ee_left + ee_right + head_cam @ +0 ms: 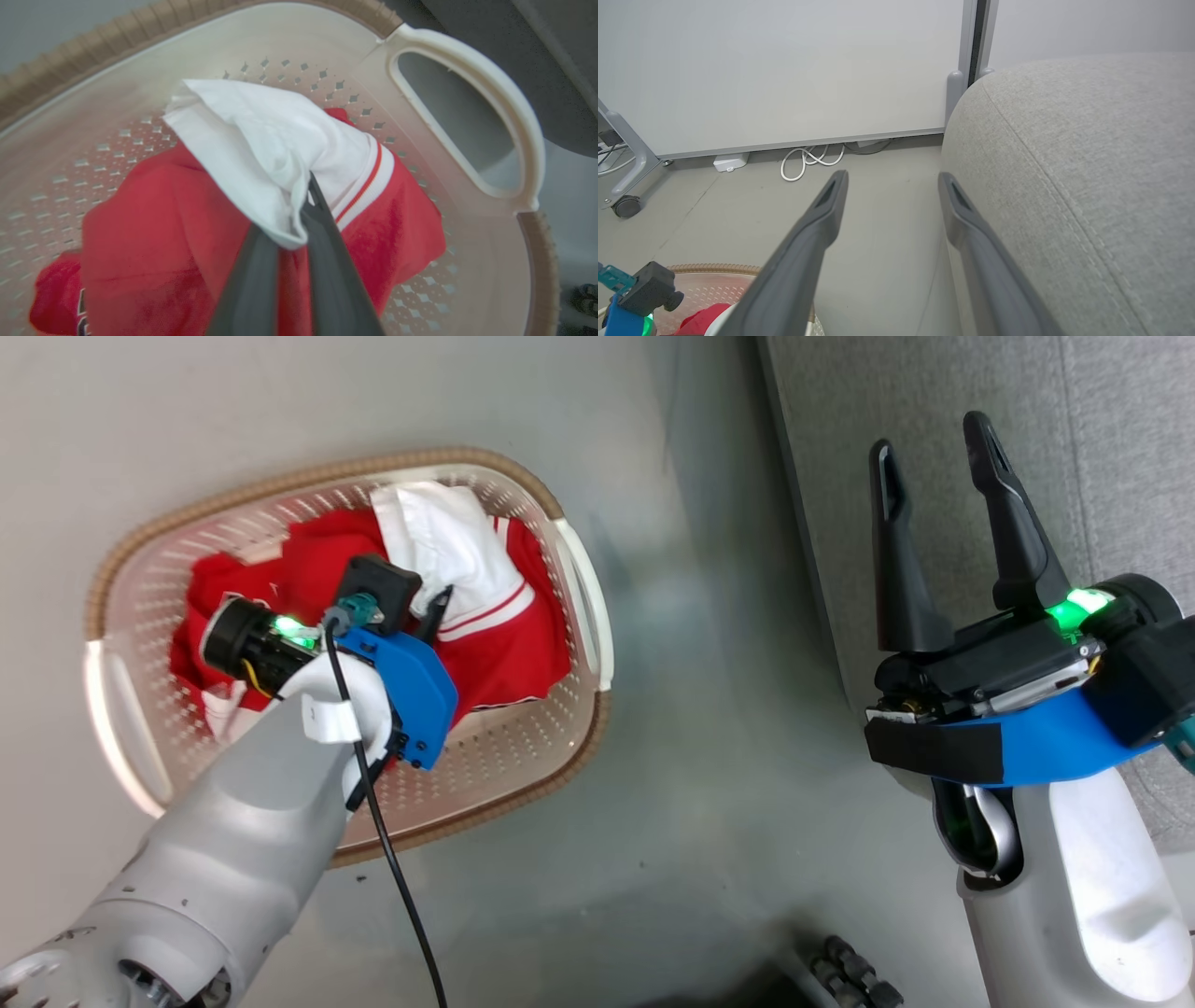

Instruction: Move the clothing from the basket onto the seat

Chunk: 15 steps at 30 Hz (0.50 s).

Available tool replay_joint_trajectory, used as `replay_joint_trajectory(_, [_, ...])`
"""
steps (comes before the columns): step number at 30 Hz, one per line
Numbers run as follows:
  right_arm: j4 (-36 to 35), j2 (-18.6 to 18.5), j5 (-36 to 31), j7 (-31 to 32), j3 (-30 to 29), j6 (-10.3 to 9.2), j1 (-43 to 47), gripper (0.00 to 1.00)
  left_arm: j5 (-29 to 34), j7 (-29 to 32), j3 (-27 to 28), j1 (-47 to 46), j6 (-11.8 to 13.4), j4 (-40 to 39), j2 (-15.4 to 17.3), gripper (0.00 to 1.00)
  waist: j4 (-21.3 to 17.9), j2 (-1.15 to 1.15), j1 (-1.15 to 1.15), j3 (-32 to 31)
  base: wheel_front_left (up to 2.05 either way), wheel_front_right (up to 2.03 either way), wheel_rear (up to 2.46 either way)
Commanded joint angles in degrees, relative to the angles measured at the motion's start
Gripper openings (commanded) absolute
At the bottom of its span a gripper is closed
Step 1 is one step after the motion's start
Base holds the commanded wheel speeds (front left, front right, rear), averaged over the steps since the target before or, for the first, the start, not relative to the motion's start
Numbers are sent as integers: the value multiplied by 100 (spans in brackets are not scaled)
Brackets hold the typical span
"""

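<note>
The cream basket (121,560) with a brown rim stands on the floor at the left. Red clothing (509,644) lies in it, its white lining (261,140) and striped trim turned up. My left gripper (299,210) reaches down into the basket (280,37) and is shut on a fold of that white lining. More red clothing (56,298) lies lower, partly under the first piece. My right gripper (929,439) hovers open and holds nothing, beside the edge of the grey seat (1102,448). In the right wrist view the right gripper (892,177) points along the seat (1087,163).
Bare grey floor (728,709) separates basket and seat. White cables (808,161) lie by the wall panel. A caster foot (626,205) stands at the far left. Dark parts (840,971) show at the bottom edge of the head view.
</note>
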Motion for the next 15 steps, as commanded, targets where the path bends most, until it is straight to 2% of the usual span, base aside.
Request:
replay_joint_trajectory(1, [36,-10,-42,-22,-27,1,38,100,-56,-149,-51,21,-7,-19,-28,0,163,0,0,-286,0,0,0])
replay_joint_trajectory(9, [241,-11,-133,-22,-43,1,229,100,-239,-488,23,201,-7,-164,-84,0,443,0,0,-1129,0,0,0])
replay_joint_trajectory(15, [394,-11,-139,-22,-67,1,459,100,139,-495,597,402,44,-694,63,0,614,0,0,-1826,0,0,0])
